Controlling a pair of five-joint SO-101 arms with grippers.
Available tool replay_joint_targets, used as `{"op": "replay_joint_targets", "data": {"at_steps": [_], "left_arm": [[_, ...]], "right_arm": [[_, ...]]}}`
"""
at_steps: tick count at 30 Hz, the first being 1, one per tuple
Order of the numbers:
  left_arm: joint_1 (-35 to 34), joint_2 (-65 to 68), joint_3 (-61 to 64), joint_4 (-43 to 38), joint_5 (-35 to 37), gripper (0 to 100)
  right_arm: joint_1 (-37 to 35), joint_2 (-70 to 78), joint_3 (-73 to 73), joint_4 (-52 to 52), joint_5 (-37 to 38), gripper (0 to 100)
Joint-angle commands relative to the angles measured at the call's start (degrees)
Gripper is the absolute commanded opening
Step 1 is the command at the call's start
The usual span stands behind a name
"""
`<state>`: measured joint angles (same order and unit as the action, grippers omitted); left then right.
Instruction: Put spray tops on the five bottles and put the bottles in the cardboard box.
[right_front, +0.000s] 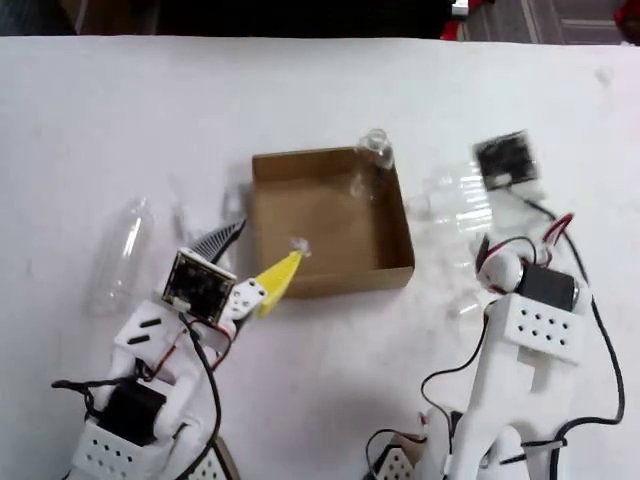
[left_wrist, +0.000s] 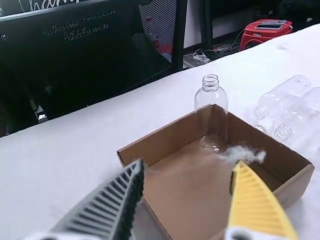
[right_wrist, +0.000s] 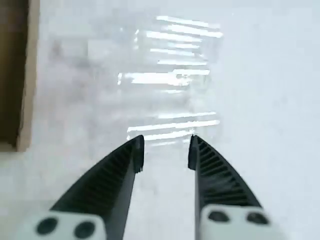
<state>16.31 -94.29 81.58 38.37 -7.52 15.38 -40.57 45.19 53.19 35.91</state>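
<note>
Left jaws gape wide, empty, by the box (left_wrist: 167, 142); right jaws, slightly parted, hover over lying bottles (right_wrist: 170, 75). One topless bottle (left_wrist: 211, 107) stands boxed; task barely begun.

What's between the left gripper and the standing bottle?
In the left wrist view, only the box's bare floor, plus a white fluff tuft beside the yellow finger.

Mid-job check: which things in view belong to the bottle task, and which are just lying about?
Job:
box
upright bottle, topless, inside it
left bottle, lying flat
right bottles, lying beside the box
left end effector, open
right end effector, open

Lying about:
red object in the background
chair
white tuft on the yellow fingertip, cannot tell what it is
</note>
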Motion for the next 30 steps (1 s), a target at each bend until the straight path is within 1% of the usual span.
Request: {"op": "replay_joint_targets", "data": {"at_steps": [1,4,6,8,9,11,13,16,19,23,26,28,30], "left_arm": [[0.1,-0.7,-0.3,-1.5,-0.8,26],[-0.2,-0.6,-0.6,-1.1,-0.8,26],[-1.7,-0.5,-1.3,-1.1,-0.8,26],[-4.2,-0.4,-3.0,-0.8,-0.8,26],[-5.7,-0.4,-4.4,0.3,-0.8,26],[-8.6,-0.4,-9.1,4.5,-1.0,26],[-11.7,0.0,-16.4,10.2,-4.4,26],[-15.6,5.2,-28.8,18.6,-8.9,26],[-20.6,16.5,-41.3,26.9,-13.5,26],[-30.4,34.1,-58.0,40.2,-19.7,26],[-36.1,46.4,-67.2,49.4,-25.8,26],[-38.5,53.6,-70.3,52.7,-29.1,26],[-39.8,60.3,-72.0,52.7,-30.6,26]], "right_arm": [[0.8,0.0,3.3,4.9,0.2,12.7],[0.8,0.0,7.9,1.6,-7.2,12.6],[0.4,0.0,11.7,-2.1,-13.8,12.6],[-0.8,0.0,16.4,-6.7,-18.4,12.6],[-1.6,0.0,18.7,-9.5,-18.6,12.6],[-1.8,0.1,22.7,-14.9,-16.3,12.6],[-1.9,0.1,25.7,-19.1,-13.8,12.6],[-2.3,0.1,26.9,-20.4,-12.8,12.6],[-2.3,0.1,26.9,-20.4,-12.8,12.6],[-2.2,0.1,27.1,-20.3,-12.5,12.6],[-2.2,0.1,27.2,-20.4,-12.5,12.6],[-2.2,0.1,27.2,-20.4,-12.5,12.6],[-2.3,0.1,27.2,-20.4,-12.5,12.6]]}}
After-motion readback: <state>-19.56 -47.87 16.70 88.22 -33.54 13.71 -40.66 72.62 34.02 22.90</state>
